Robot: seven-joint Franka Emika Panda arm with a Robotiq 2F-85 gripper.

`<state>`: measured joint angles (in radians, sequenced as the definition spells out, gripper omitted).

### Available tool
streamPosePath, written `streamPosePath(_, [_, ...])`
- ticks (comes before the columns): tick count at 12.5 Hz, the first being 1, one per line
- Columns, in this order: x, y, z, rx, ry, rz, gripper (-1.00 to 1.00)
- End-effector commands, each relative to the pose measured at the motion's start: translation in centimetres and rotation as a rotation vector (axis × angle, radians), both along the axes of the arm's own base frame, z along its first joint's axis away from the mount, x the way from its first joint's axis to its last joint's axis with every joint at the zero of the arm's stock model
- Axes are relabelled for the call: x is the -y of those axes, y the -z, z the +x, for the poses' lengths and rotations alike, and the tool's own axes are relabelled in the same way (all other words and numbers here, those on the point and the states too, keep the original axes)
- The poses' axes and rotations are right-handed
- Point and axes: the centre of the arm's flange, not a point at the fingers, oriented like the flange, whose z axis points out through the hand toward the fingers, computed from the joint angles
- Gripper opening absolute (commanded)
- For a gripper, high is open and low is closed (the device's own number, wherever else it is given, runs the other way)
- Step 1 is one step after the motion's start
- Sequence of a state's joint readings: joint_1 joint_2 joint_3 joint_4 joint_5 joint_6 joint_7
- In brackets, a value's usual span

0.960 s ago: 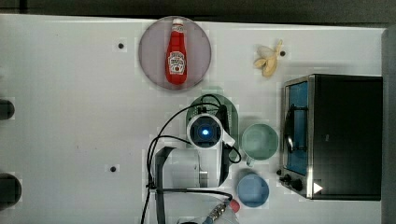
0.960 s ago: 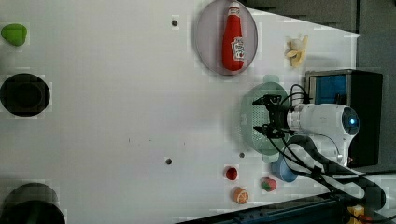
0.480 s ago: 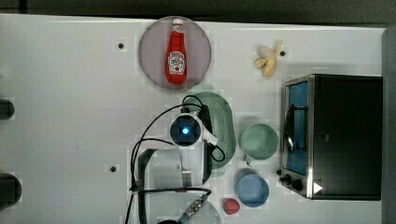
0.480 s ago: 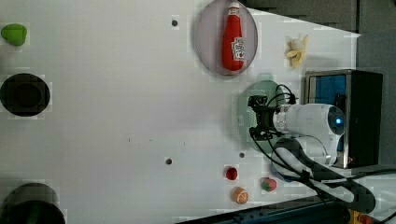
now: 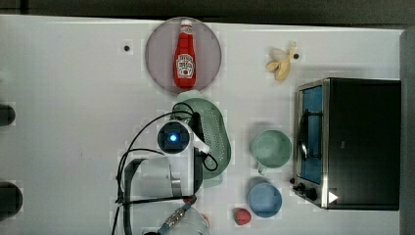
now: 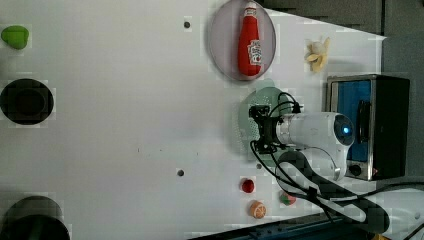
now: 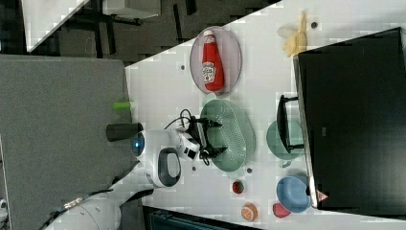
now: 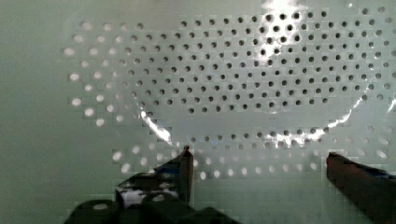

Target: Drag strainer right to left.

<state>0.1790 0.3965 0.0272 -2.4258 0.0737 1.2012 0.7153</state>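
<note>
My fingers [image 8: 187, 161] are spread wide apart, down inside the basin of the big pale mint-green oval plastic strainer [image 5: 215, 132] with the rows of little holes. Looks like the tips are right at the perforated floor, though I can't really tell if they're touching it. The strainer sits on the white surface [image 5: 73, 98], just below the round grey plate [image 5: 159, 49] with the red ketchup bottle [image 5: 184, 56] in the top view, left of the small round mint-green mug [image 5: 271, 148].
</note>
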Motion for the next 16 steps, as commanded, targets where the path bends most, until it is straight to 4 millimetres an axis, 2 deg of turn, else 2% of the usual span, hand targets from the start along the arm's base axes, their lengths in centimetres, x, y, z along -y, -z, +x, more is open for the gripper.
streamPosePath(1, [-3.3, -0.4, 0.2, -0.036, 0.112, 0.015, 1.00])
streamPosePath(6, [-9.5, -0.2, 0.7, -0.038, 0.228, 0.017, 1.00])
streamPosePath(16, [-21.0, 0.0, 1.1, -0.048, 0.217, 0.053, 1.00])
